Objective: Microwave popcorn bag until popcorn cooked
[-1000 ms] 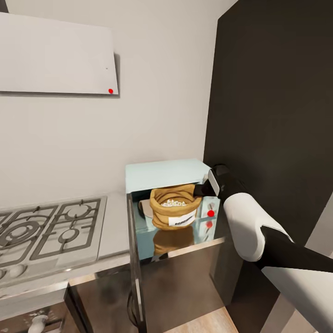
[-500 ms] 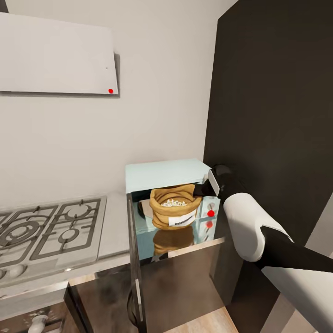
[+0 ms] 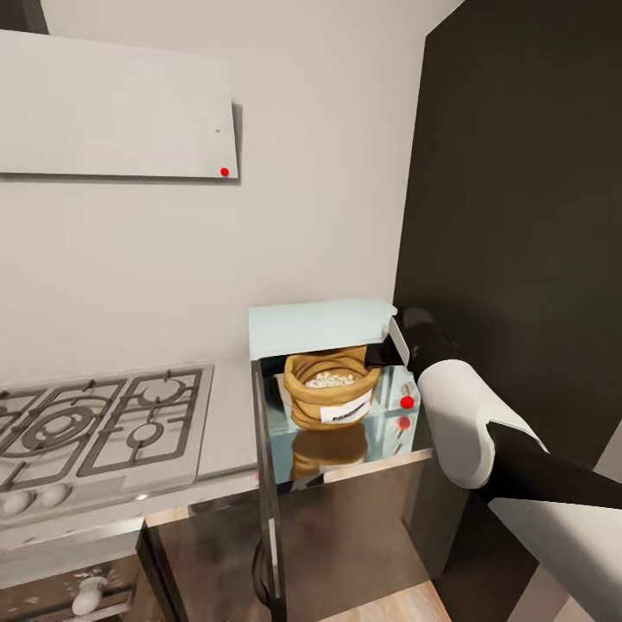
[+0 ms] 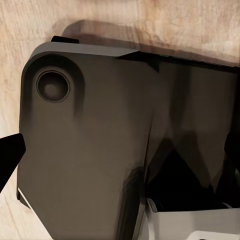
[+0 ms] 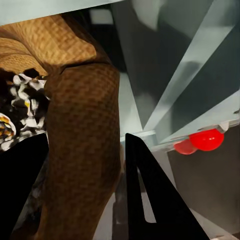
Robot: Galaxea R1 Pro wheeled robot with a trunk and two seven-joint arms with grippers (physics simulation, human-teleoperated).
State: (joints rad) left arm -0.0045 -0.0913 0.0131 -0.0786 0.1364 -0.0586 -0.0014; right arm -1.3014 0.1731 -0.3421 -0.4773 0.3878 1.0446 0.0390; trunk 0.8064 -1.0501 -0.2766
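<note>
1. Right arm reaches fwd from lower right, wrist bent toward the microwave.
2. Right gripper – fingers straddle the bag rim, 1 inside, 1 outside; gripping it.
3. Bag upright in the open microwave, white popcorn inside.
4. Left gripper – jaw state can't tell.
5. Hob on the left.

Right arm is extended from 4 o'clock toward 11 o'clock in head view: white forearm shell, then black wrist with white band. Right gripper is seen in right wrist view, two black fingers spread to either side of popcorn bag wall, pressed against it; grip is held on rim. In left wrist view, dark grey robot body panel is faced at close range.
</note>
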